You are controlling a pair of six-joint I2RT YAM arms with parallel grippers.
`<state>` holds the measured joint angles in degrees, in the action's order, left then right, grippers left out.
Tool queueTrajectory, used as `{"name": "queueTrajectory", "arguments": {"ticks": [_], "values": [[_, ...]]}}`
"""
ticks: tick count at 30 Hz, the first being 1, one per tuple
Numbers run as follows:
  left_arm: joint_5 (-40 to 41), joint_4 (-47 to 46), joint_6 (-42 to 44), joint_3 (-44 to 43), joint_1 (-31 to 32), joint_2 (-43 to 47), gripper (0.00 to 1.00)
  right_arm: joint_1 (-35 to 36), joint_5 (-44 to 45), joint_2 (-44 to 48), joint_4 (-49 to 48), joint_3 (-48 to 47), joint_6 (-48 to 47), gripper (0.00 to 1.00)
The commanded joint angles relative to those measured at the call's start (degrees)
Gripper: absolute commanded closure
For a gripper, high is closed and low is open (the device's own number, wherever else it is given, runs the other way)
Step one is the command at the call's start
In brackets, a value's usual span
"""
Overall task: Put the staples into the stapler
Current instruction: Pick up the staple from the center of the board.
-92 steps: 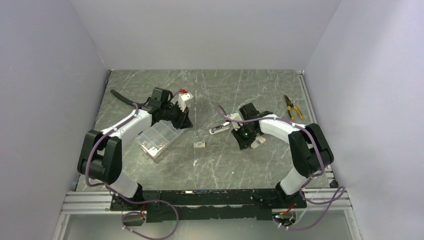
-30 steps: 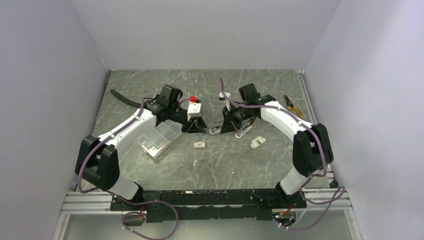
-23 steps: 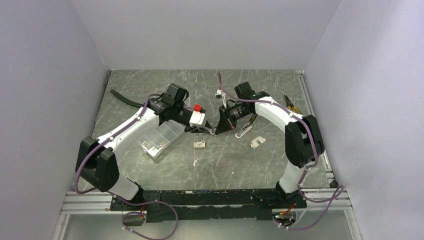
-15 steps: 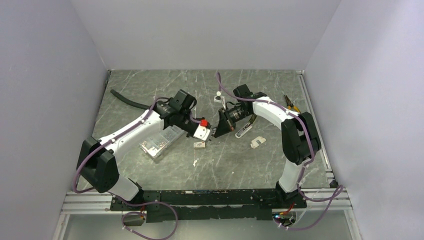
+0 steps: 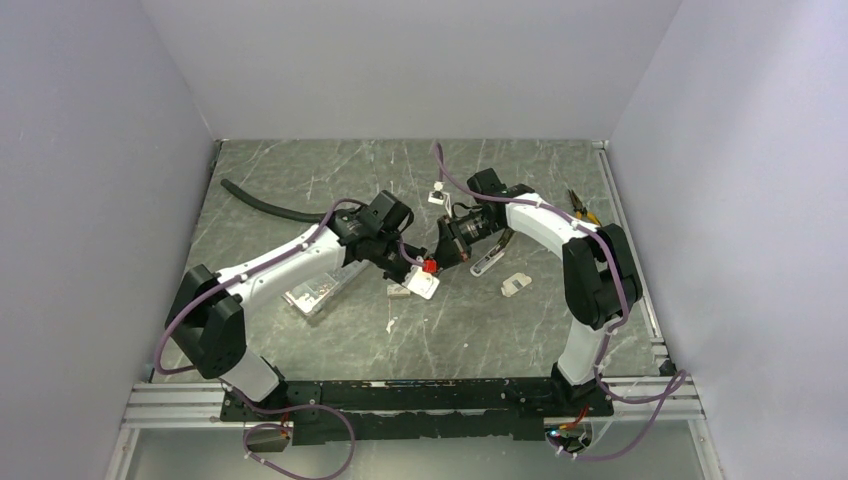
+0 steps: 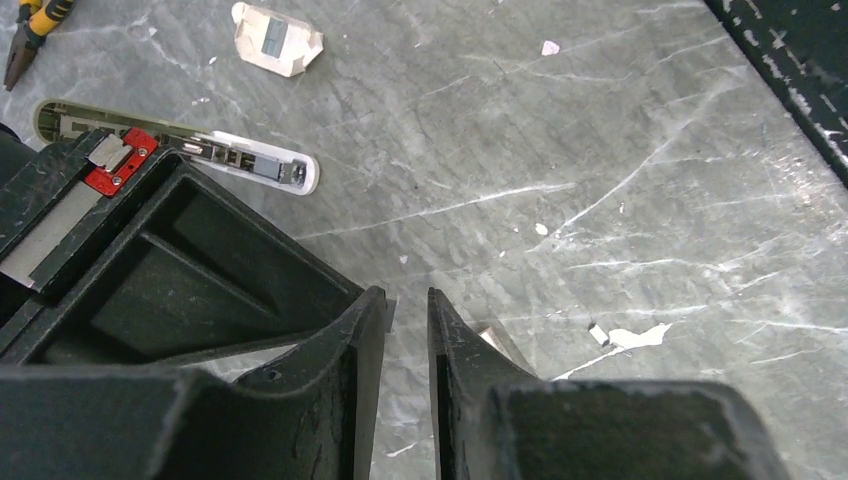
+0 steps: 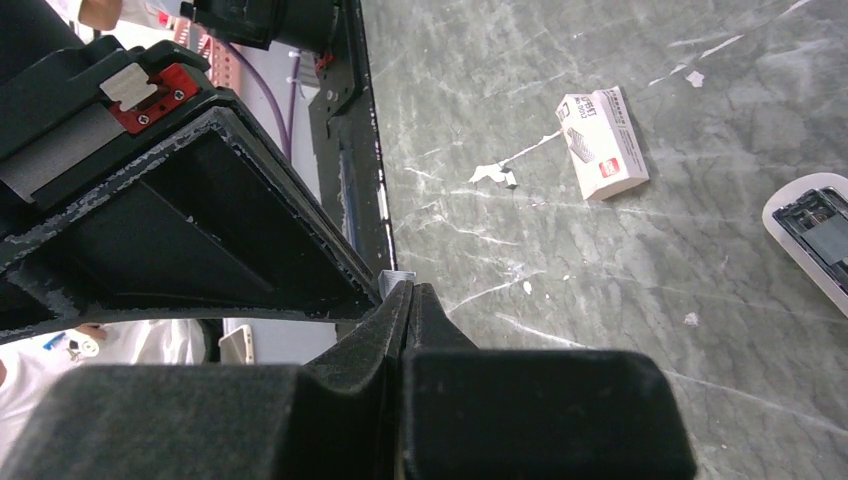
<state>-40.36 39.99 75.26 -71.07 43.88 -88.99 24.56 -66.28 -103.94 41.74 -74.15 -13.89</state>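
White staple box (image 7: 603, 140) lies just beside the narrowly spread left gripper (image 6: 405, 298); right gripper (image 7: 403, 287) pressed together.

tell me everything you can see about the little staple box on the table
The staple box is a small, rectangular white cardboard box. Its top face has a red mark near one end, a dark printed patch and some small lettering too fine to read. It looks closed and undamaged. It lies flat on the grey marbled table, with a few white scraps close by. In the right wrist view nothing touches it.
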Motion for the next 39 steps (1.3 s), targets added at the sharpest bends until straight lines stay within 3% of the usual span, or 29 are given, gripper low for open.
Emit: {"name": "queueTrajectory", "arguments": {"ticks": [1, 15, 30, 39], "values": [[4.2, -2.8, 0.9, -0.2, 0.9, -0.3, 0.73, 0.0, -2.3, 1.9, -1.5, 0.5, 0.1, 1.00], [7.4, -6.6, -0.2, 2.1, 1.0, 1.0, 0.74, 0.1, -2.4, 1.2, -0.8, 1.0, -0.9, 1.00], [3.9, -5.3, -0.3, 3.0, -0.5, 3.8, 0.74, 0.1, -1.2, 0.7, -0.6, 1.2, -1.3, 1.00], [2.8, -3.4, 4.3, 4.1, -0.8, 4.4, 0.74, 0.1, -1.3, 0.2, -0.4, 1.3, -1.8, 1.00]]}}
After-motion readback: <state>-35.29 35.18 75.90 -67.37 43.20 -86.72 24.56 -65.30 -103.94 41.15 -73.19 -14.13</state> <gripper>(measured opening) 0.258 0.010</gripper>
